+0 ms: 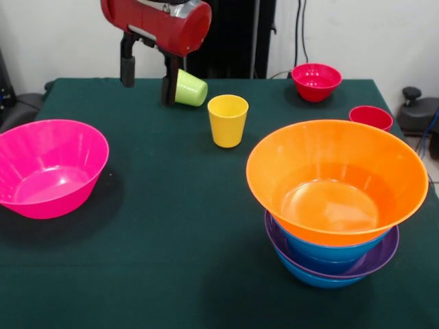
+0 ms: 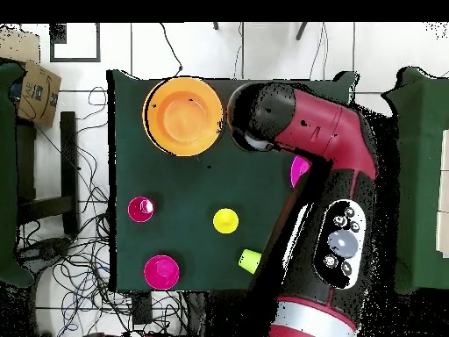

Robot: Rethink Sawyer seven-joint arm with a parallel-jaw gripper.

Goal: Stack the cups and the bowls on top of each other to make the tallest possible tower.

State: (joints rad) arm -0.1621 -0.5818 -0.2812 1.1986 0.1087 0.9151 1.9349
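Front view: red arm comes down at top left, jaws [image 1: 146,72] spread wide, two dark fingers [image 1: 127,65] well apart; the lime green cup [image 1: 189,88] lies tipped on its side with its mouth hidden behind the right-hand finger in this view, not between the fingers, so nothing is gripped. Yellow cup [image 1: 228,120] stands upright just beside the lime one, nearer the camera, on the dark green surface [image 1: 164,226]. Large pink bowl [image 1: 48,166] sits alone at the left edge, open side up. Tower [image 1: 336,205] at the right: blue bowl lowest, purple bowl [image 1: 381,257] in it, another blue bowl [image 1: 329,248] inside that, wide orange bowl [image 1: 336,175] on top, all nested upright. Small red bowl [image 1: 316,81] at far right near the back edge; red cup [image 1: 371,116] just behind the orange rim, partly hidden. Overhead view: arm [image 2: 324,175] covers the surface's right side and most of the pink bowl; orange bowl [image 2: 183,115] at top, yellow cup [image 2: 225,220] mid-surface, lime cup [image 2: 250,258] beside the arm
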